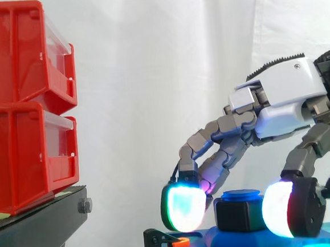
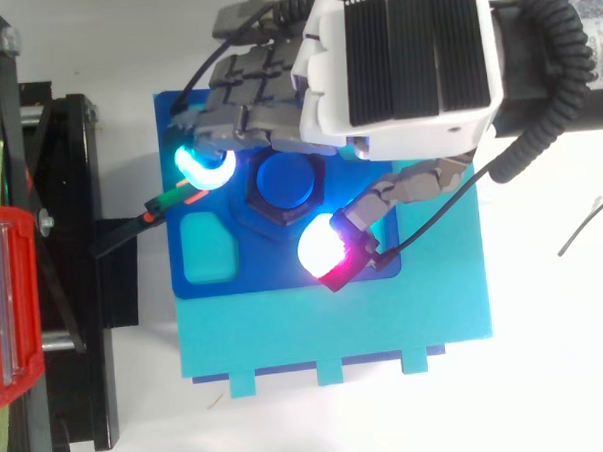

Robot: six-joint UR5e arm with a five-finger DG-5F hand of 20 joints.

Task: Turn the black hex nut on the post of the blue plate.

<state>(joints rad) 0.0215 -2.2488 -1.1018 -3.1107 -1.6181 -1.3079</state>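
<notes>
The black hex nut [image 1: 238, 215] [image 2: 265, 219] sits round the blue post [image 1: 241, 195] [image 2: 287, 180] on the dark blue plate [image 2: 173, 126]. My hand [image 1: 288, 91] [image 2: 404, 51] hangs over it from the right, its fingers curled down around the nut. The thumb pad [image 1: 283, 210] [image 2: 322, 247], glowing white and red, lies against the nut's near right side. A cyan-green fingertip [image 1: 185, 208] [image 2: 207, 168] stands close beside the nut's left side. A magenta pad [image 1: 207, 185] shows behind it, next to the post's cap. A grey finger hides the nut's far edge.
The dark plate rests on a larger light teal base [image 2: 336, 330] and has a teal pocket [image 2: 210, 248]. A black and orange clip [image 1: 177, 242] [image 2: 165, 202] sticks out at its left edge. Stacked red bins [image 1: 20, 100] [image 2: 9, 299] on a black stand [image 1: 36, 225] rise to the left.
</notes>
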